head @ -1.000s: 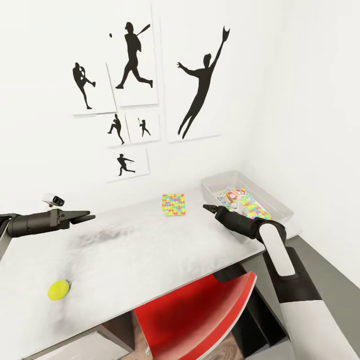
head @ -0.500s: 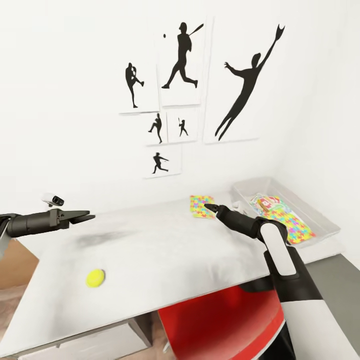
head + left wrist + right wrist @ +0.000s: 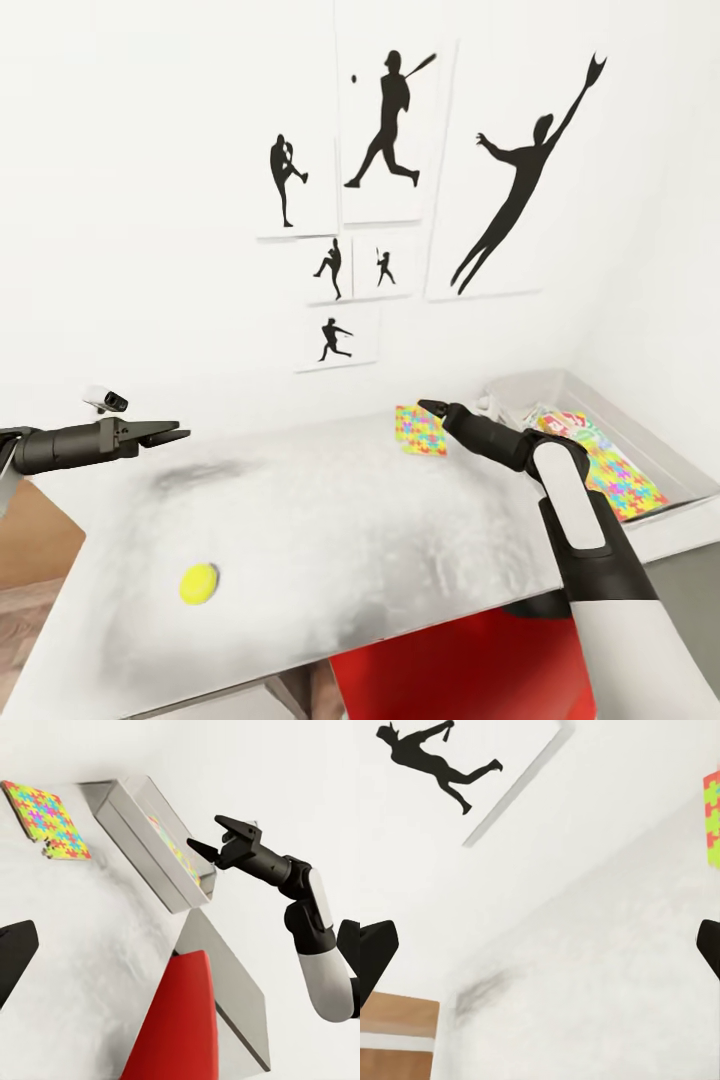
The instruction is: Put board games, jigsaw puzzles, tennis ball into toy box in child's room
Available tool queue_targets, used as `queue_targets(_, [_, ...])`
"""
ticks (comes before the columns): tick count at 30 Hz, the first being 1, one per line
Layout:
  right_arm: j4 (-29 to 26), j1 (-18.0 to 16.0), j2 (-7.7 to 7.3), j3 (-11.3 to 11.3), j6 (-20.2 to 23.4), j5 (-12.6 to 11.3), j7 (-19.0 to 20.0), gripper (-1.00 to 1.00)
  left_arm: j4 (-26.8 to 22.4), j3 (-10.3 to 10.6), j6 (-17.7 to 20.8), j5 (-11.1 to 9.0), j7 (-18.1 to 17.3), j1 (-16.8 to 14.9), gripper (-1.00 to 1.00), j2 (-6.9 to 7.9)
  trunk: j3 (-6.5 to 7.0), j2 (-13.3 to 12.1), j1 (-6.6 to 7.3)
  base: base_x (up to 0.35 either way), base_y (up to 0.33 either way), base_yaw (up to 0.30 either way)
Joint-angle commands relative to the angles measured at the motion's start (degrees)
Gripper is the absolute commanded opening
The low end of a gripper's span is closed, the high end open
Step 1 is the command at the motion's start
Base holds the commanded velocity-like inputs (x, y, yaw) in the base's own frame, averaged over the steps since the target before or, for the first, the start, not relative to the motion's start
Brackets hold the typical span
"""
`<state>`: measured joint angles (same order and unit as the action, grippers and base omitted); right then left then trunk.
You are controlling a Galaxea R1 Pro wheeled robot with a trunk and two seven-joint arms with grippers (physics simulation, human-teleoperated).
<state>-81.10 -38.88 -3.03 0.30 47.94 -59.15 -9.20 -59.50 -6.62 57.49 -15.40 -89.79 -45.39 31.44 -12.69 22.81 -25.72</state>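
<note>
Here the toy box [image 3: 668, 436] is cut off at frame right, contents half hidden; both the left gripper [image 3: 165, 434] and right gripper [image 3: 214, 838] have fingers apart, empty.

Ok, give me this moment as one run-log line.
left gripper: open, empty | right gripper: open, empty | tennis ball: on table | one jigsaw puzzle: on table beside toy box | box: holds toys

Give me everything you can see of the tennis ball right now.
The tennis ball is a small yellow-green sphere with a faintly fuzzy look. It rests on the pale table near its front left edge, casting a soft shadow. Nothing touches it but the tabletop. The left gripper hangs open above and behind it; the jigsaw puzzle and toy box lie far across the table.
</note>
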Motion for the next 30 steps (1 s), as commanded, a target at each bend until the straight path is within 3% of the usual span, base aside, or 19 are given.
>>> queue_targets(1, [-0.1, -0.1, -0.03, 0.0, 0.2, -0.6, -0.6, 1.00, 0.0, 0.0, 0.6, 0.0, -0.2, 0.0, 1.00, 0.02, -0.05, 0.1, -0.06, 0.221, 0.028, -0.004])
queue_targets(15, [-0.2, -0.1, -0.04, -0.8, 0.5, -0.7, -0.6, 1.00, 0.0, 0.0, 0.6, 0.0, -0.2, 0.0, 1.00, 0.02, 1.14, 0.1, -0.06, 0.041, -0.003, -0.056])
queue_targets(27, [-2.6, -0.1, -0.01, -0.9, 0.8, -0.9, -0.6, 1.00, 0.0, 0.0, 0.7, -0.1, -0.2, -0.1, 1.00, 0.08, 1.24, 0.1, -0.06, 0.043, -0.041, -0.005])
queue_targets(30, [-2.5, -2.1, 0.07, -0.8, 1.2, -0.7, -1.1, 1.00, 0.0, -0.1, 0.8, 0.0, -0.2, 0.0, 1.00, 0.15, 1.24, 0.1, -0.06, 0.000, 0.000, 0.000])
